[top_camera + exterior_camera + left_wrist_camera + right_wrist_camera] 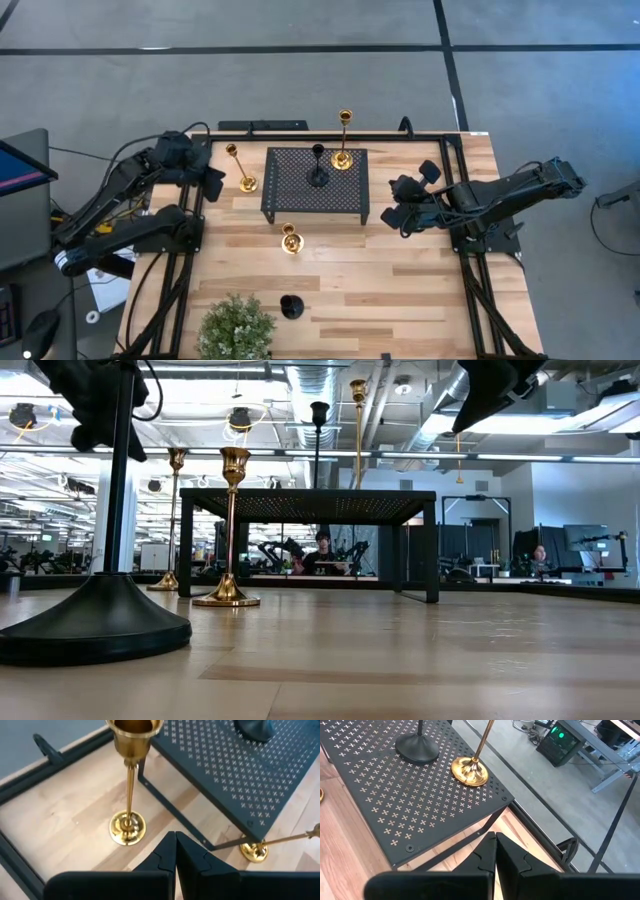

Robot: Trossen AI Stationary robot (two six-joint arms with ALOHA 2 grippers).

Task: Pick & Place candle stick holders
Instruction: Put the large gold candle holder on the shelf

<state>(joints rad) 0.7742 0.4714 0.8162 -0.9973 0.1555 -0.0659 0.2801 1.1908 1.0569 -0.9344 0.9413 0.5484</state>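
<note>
A black perforated stand (300, 190) sits mid-table. On it stand a black holder (318, 176) and a tall gold holder (343, 156), each on its round base. They also show in the right wrist view, black (417, 747) and gold (470, 770). Another tall gold holder (243, 178) (128, 822) stands on the table left of the stand. A short gold holder (290, 240) (256, 851) stands in front of it. A second black holder (291, 306) (100, 610) stands near the front edge. My left gripper (213, 180) (175, 851) is shut and empty beside the left gold holder. My right gripper (398, 203) (495, 851) is shut and empty to the right of the stand.
A green potted plant (236, 328) stands at the table's front left. Black frame rails (452, 150) run along the table's sides and far edge. Bare wood (400, 280) lies at the front right. People sit at desks in the room beyond (322, 550).
</note>
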